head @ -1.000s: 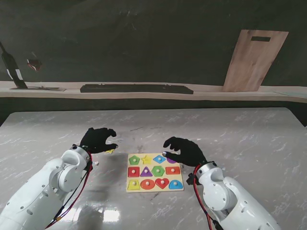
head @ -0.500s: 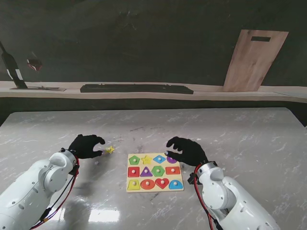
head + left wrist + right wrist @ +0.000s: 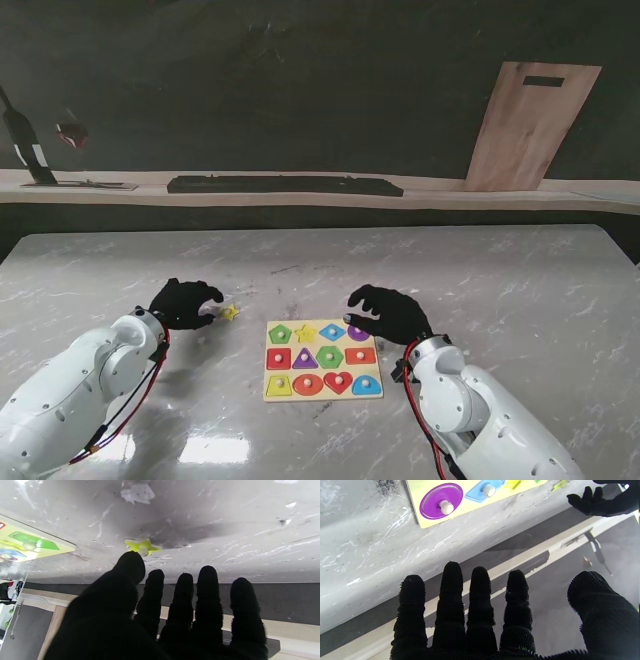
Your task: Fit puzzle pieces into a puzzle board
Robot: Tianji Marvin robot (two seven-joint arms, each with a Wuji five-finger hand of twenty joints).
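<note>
The yellow puzzle board (image 3: 320, 345) lies between my hands, with coloured knobbed pieces seated in it. A loose yellow star piece (image 3: 229, 312) rests on the marble to the board's left. My left hand (image 3: 183, 303) is open just left of the star. In the left wrist view the star (image 3: 142, 547) sits just past my thumb tip, not gripped, beside the board's corner (image 3: 63, 548). My right hand (image 3: 390, 313) hovers open over the board's far right corner. The right wrist view shows the purple circle (image 3: 441, 504) and blue diamond (image 3: 486, 491) seated in the board (image 3: 467, 503).
A white paper scrap (image 3: 138, 493) lies on the table near the star. A wooden board (image 3: 530, 125) leans on the back wall at the right, and a long dark bar (image 3: 285, 185) lies on the shelf behind the table.
My left hand drew back to the left and nearer to me, uncovering the star on the table, then edged slightly back toward it. The right hand has barely moved.
</note>
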